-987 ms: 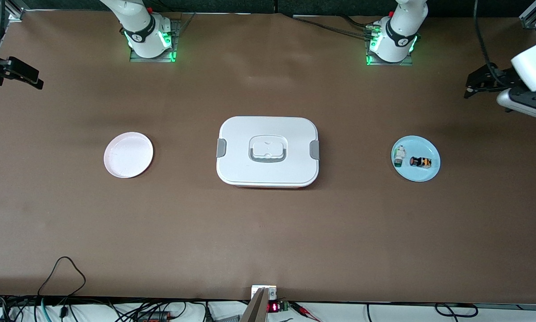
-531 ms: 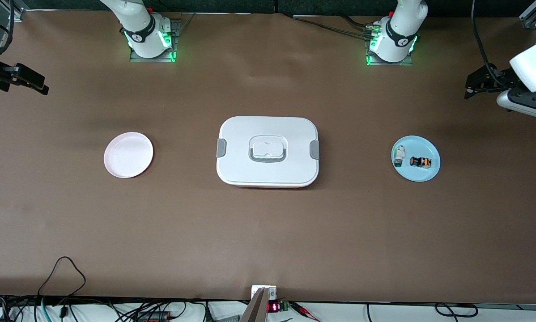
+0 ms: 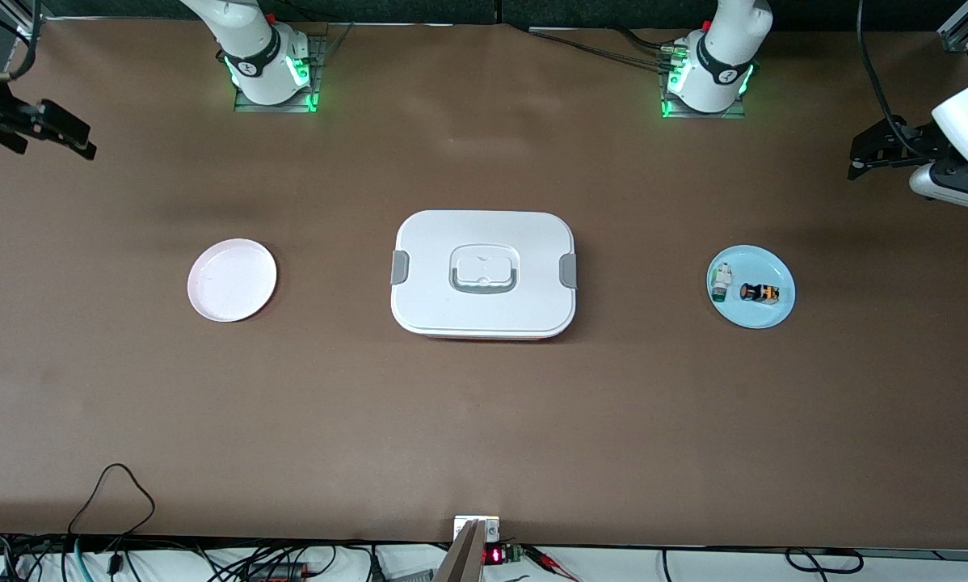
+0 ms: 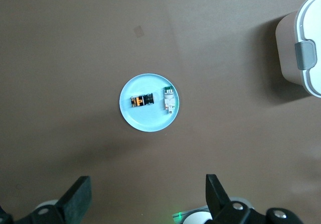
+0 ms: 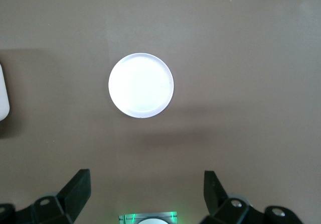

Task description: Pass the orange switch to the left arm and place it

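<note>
The orange switch (image 3: 759, 292), a tiny black cylinder with an orange band, lies on a light blue plate (image 3: 755, 314) toward the left arm's end of the table; it also shows in the left wrist view (image 4: 143, 101). The white lidded box (image 3: 484, 274) stands mid-table between the two plates. My left gripper (image 3: 860, 158) hangs open and empty high over the left arm's end of the table, its wrist view (image 4: 148, 191) looking down on the blue plate (image 4: 150, 122). My right gripper (image 3: 48, 137) hangs open and empty high over the right arm's end (image 5: 147, 186).
A small white-and-green component (image 3: 721, 282) lies beside the switch on the blue plate. An empty pale pink plate (image 3: 232, 280) sits toward the right arm's end, also in the right wrist view (image 5: 141, 85). The box's clipped end (image 4: 303, 45) shows in the left wrist view.
The right gripper has shifted slightly inward over the table. The left gripper has drifted slightly outward. Nothing on the table has moved.
</note>
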